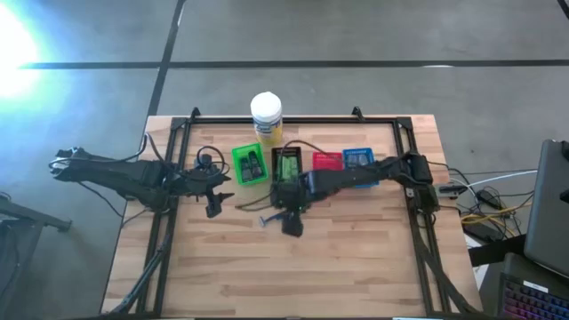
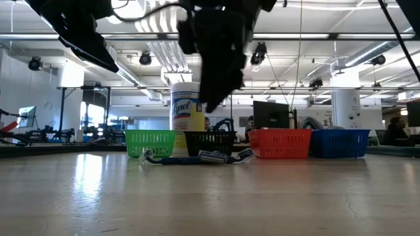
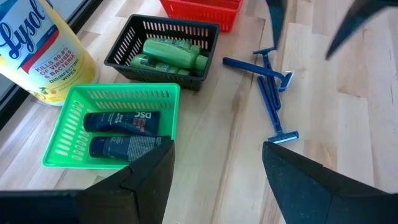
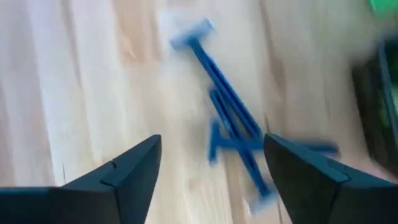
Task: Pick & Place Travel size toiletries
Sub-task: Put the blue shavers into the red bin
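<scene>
Three slim dark blue razors (image 3: pixel 268 93) lie flat and crossed on the wooden table in front of the black basket; they also show in the high view as razors (image 1: pixel 267 219) and in the low view as razors (image 2: pixel 197 157). My right gripper (image 4: pixel 212 140) hovers open above them, fingers on either side, touching nothing; from above it is the right gripper (image 1: pixel 291 222). My left gripper (image 3: pixel 217 149) waits open to the left, near the green basket. Two dark blue tubes (image 3: pixel 118 134) lie in the green basket (image 3: pixel 68 134). Green packs (image 3: pixel 168 55) lie in the black basket (image 3: pixel 124 53).
The big yellow wipes jar (image 1: pixel 267 116) stands behind the baskets. The red basket (image 1: pixel 327 162) and the blue basket (image 1: pixel 358 160) sit to the right of the black one. A dark frame (image 1: pixel 173 142) borders the table. Bare wood (image 1: pixel 293 276) lies toward the near edge.
</scene>
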Controlling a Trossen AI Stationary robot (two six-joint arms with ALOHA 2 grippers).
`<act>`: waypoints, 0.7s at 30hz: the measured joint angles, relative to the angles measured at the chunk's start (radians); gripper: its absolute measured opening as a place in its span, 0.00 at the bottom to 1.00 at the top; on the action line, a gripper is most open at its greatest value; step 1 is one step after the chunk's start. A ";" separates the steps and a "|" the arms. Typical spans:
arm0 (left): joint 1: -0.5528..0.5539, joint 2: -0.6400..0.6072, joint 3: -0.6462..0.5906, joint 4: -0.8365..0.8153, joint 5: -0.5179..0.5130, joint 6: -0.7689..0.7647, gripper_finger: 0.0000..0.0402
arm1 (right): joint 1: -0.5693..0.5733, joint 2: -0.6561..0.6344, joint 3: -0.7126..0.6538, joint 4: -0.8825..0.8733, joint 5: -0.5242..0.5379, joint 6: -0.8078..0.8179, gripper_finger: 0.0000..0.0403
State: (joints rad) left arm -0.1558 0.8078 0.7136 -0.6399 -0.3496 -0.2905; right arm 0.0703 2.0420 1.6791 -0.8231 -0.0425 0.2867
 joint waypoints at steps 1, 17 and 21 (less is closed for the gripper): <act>0.000 0.000 0.000 0.000 0.000 0.000 0.62 | 0.004 0.002 0.000 0.039 0.008 -0.015 0.67; 0.000 0.007 0.000 0.010 0.001 -0.053 0.62 | -0.070 0.082 0.000 -0.024 0.057 0.109 0.47; 0.000 0.010 0.000 0.010 0.000 -0.076 0.62 | -0.101 0.056 0.000 -0.109 -0.043 0.535 0.45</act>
State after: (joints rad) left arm -0.1555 0.8178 0.7136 -0.6303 -0.3492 -0.3668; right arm -0.0309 2.0980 1.6791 -0.9323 -0.0854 0.8219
